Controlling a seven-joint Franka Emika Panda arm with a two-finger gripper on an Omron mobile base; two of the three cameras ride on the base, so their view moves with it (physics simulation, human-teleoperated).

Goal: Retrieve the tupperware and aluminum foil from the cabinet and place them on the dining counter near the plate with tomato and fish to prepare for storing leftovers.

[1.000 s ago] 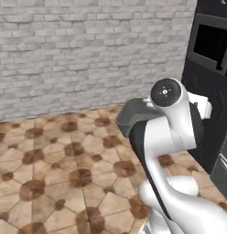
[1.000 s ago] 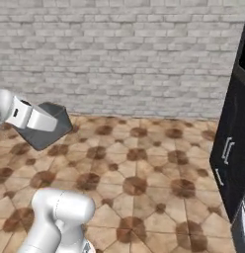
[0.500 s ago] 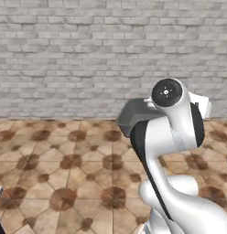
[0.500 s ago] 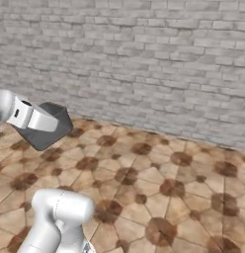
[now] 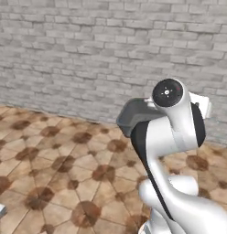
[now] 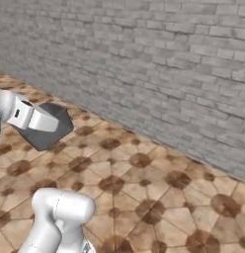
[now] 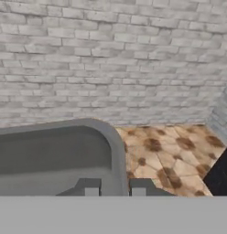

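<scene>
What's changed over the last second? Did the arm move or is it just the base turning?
The base has turned: the black appliances at the right edge a second ago have slid out of both base views, leaving brick wall and tiled floor. The arm's pose looks unchanged, and the gripper stays shut on the rim of the tupperware, carried along with it.

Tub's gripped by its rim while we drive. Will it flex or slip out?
The tupperware looks like a stiff, thin-walled plastic tub, probably light. The jaws pinch one wall near a rounded corner, so it hangs off-centre and may pivot. Its smooth surface could be slippery.
</scene>
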